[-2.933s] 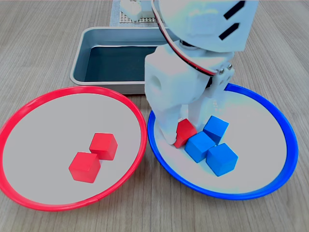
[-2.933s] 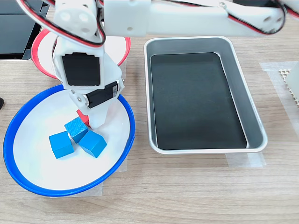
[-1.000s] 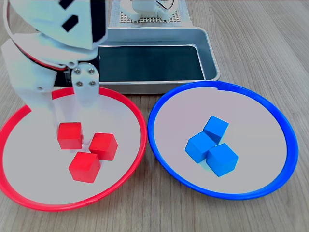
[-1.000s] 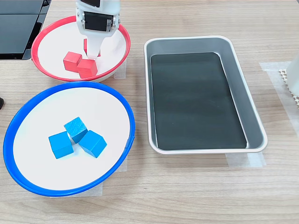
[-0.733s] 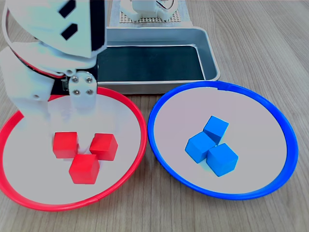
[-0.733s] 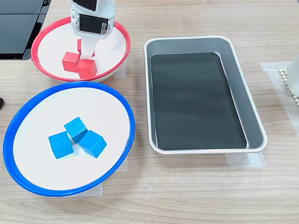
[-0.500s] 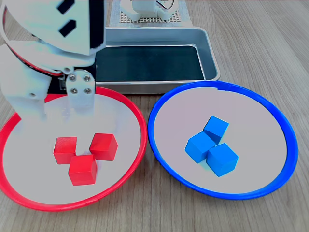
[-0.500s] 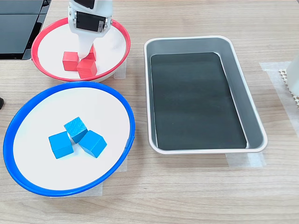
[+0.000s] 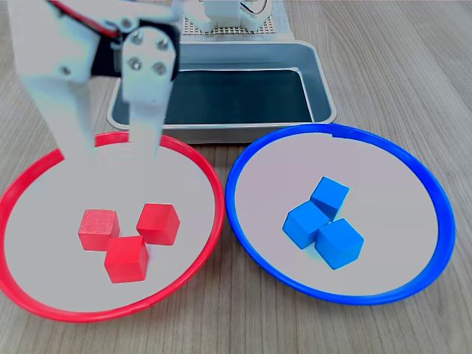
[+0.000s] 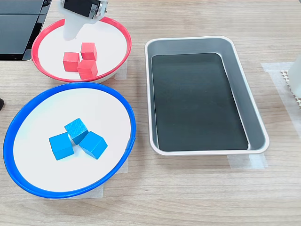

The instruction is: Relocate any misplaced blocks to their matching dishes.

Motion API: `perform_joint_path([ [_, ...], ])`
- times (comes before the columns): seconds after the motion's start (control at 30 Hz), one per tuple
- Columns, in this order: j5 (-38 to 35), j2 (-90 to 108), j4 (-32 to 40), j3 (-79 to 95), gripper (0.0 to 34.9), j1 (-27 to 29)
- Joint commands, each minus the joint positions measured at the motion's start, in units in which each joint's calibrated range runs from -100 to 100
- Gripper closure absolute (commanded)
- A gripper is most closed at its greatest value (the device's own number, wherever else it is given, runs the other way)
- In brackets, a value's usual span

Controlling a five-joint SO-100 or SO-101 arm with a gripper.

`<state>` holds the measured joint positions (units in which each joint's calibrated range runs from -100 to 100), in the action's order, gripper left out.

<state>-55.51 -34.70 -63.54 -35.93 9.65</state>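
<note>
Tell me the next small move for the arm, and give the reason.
Probably just lift clear and stop. The open, empty tool hangs above the red-rimmed dish, where all three red blocks lie, and the three blue blocks sit in the blue-rimmed dish. The grey tray holds nothing, so no block looks misplaced.

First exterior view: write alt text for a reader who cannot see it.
A red-rimmed dish holds three red cubes, and a blue-rimmed dish beside it holds three blue cubes. The white gripper hangs open and empty above the red-rimmed dish. A grey metal tray sits behind the dishes on a wooden table.
</note>
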Motion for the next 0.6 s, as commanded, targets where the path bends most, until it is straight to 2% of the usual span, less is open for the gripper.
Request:
perform_joint_path([
  [0.0,6.94,9.67,4.48,8.85,34.6,-4.42],
  [0.2,20.02,17.26,14.96,19.78,34.6,-11.76],
  [0.3,24.32,19.56,19.17,23.33,34.6,-13.55],
  [0.57,35.60,26.13,25.12,30.06,34.6,-12.70],
])
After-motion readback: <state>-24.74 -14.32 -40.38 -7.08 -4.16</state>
